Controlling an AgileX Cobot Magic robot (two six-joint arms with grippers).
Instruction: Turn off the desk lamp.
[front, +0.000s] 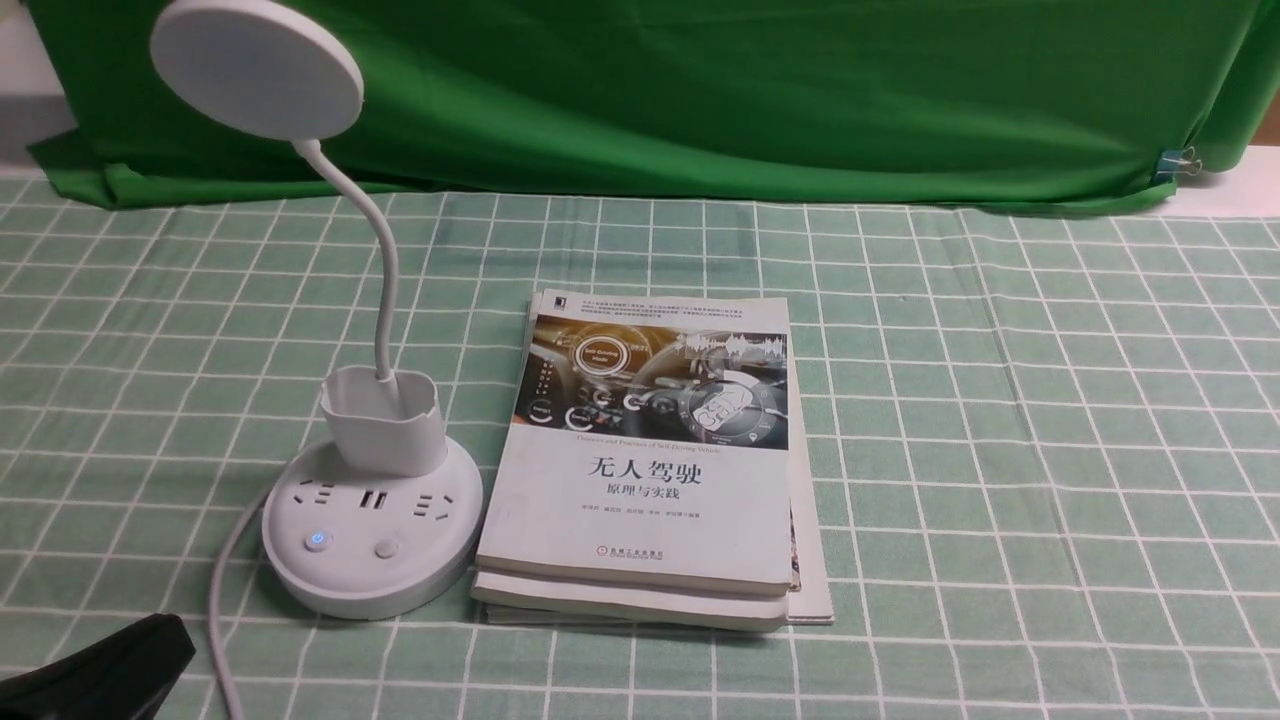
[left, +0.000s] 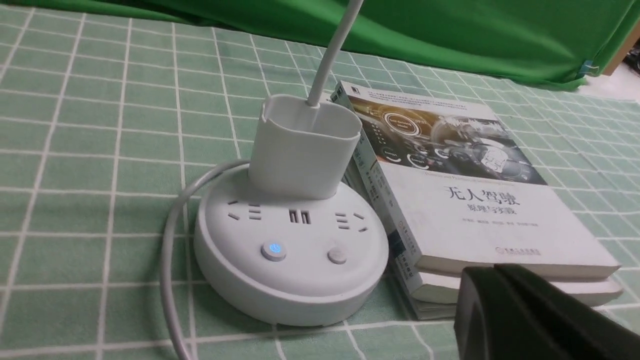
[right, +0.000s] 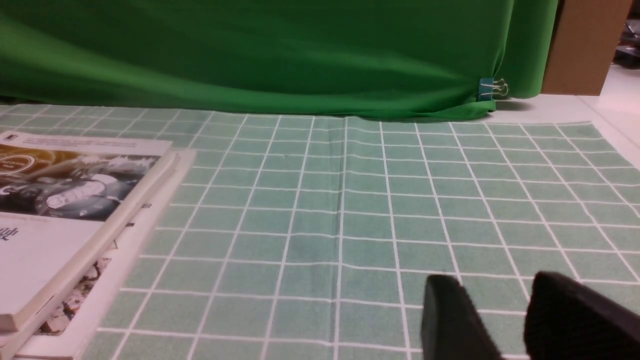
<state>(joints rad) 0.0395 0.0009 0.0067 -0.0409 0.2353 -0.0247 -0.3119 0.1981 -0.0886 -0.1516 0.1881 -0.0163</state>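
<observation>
One desk lamp (front: 370, 540) stands at left on your counter (front: 1000, 450), left button (front: 318, 540) glowing blue. Its base's right edge lies just beside the book stack (front: 640, 500); the cable (front: 225, 590) skirts its left edge. Your left tool (left: 485, 269), fingertips together, grips nothing, near the base's front. Your right tool (right: 492, 277), partly open, holds nothing, well right of the stack's edge.

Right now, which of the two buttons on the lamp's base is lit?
The left-hand button in the front view, on the side where the cord runs: it shows a glowing blue power symbol, while the other button is plain.
</observation>
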